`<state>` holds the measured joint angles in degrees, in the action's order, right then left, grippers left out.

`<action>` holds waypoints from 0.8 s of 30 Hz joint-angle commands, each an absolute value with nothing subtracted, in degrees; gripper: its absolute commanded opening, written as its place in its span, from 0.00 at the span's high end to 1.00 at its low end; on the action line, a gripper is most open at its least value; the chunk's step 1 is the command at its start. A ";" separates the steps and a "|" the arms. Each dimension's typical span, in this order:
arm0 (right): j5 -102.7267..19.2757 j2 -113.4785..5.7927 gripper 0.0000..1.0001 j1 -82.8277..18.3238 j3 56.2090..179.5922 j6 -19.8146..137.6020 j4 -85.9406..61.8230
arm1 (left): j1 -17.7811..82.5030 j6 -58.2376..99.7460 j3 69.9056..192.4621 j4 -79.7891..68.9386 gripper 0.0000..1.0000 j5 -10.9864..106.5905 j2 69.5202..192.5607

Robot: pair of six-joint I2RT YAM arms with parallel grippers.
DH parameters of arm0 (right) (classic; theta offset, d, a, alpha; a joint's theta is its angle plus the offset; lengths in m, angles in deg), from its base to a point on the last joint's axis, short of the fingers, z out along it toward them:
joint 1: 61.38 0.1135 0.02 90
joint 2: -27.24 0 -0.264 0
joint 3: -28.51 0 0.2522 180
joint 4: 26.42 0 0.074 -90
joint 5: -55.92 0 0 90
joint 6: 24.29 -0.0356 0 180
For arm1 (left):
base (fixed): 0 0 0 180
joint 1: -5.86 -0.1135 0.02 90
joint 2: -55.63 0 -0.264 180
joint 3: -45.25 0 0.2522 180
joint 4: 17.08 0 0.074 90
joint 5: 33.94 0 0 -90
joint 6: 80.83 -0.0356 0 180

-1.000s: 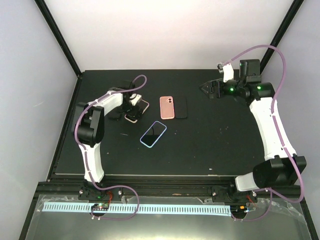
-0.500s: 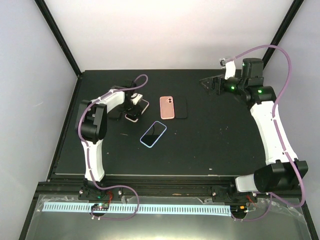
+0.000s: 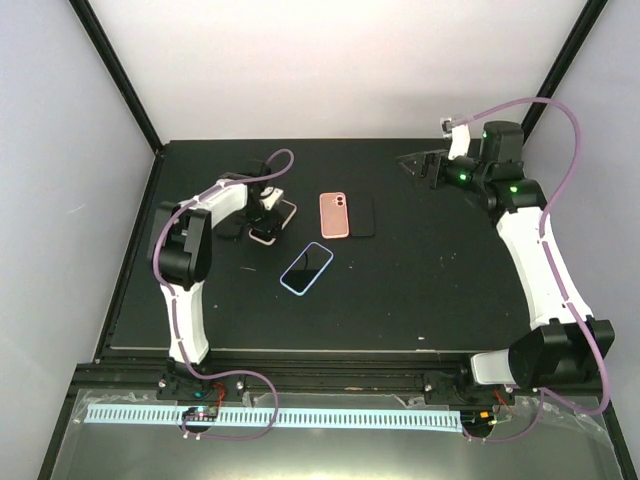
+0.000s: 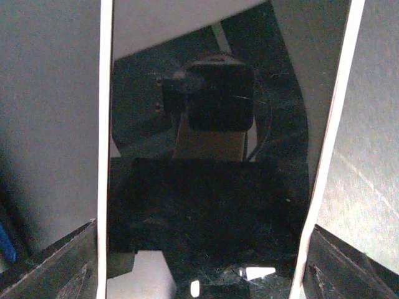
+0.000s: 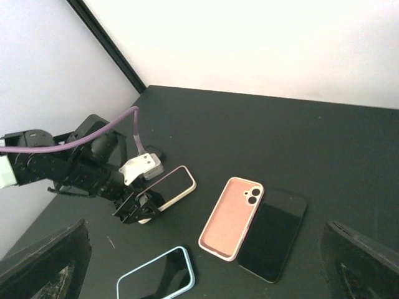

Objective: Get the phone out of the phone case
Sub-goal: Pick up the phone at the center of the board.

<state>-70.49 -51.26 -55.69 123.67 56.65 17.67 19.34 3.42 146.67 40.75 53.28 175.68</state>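
Note:
A phone in a cream case (image 3: 277, 216) lies screen up at the table's far left. My left gripper (image 3: 262, 224) straddles its near end, each finger against a long side of the case. In the left wrist view the dark screen (image 4: 209, 205) fills the gap, and the white case edges (image 4: 103, 156) run beside both fingers. From the right wrist view, the left gripper (image 5: 133, 208) sits over the end of the cream-cased phone (image 5: 173, 184). My right gripper (image 3: 415, 168) hovers open and empty at the far right, above the table.
An empty pink case (image 3: 334, 214) lies open side up mid-table, with a bare black phone (image 3: 363, 215) right beside it. A blue-cased phone (image 3: 306, 267) lies nearer the front. The enclosure's white walls stand behind and to the left.
The left gripper's jaws have narrowed onto the sides of the cream case. The right arm has shifted slightly.

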 commanded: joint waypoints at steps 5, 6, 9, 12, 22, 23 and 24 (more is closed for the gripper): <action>-72.84 -50.46 0.00 -55.86 114.61 44.31 5.91 | 18.87 6.96 139.67 36.26 0.59 52.13 163.01; -72.84 -50.79 0.00 -55.86 114.07 43.14 4.88 | 18.87 7.37 138.55 35.52 0.59 51.74 161.91; -73.38 -52.40 0.01 -55.81 113.08 39.45 2.98 | 18.87 8.66 135.78 34.37 0.59 50.62 158.77; -74.25 -54.38 0.03 -55.29 112.06 35.75 0.95 | 18.93 10.01 133.31 33.01 0.59 49.51 155.34; -75.25 -58.30 0.08 -48.98 111.97 28.69 -3.68 | 20.50 14.80 131.96 28.50 0.60 43.04 142.36; -75.11 -58.28 0.08 -48.50 112.15 27.63 -4.37 | 20.80 15.28 132.68 28.46 0.60 42.82 141.35; -74.69 -58.28 0.09 -48.22 112.41 26.70 -5.17 | 21.19 15.69 133.43 28.48 0.60 42.73 140.40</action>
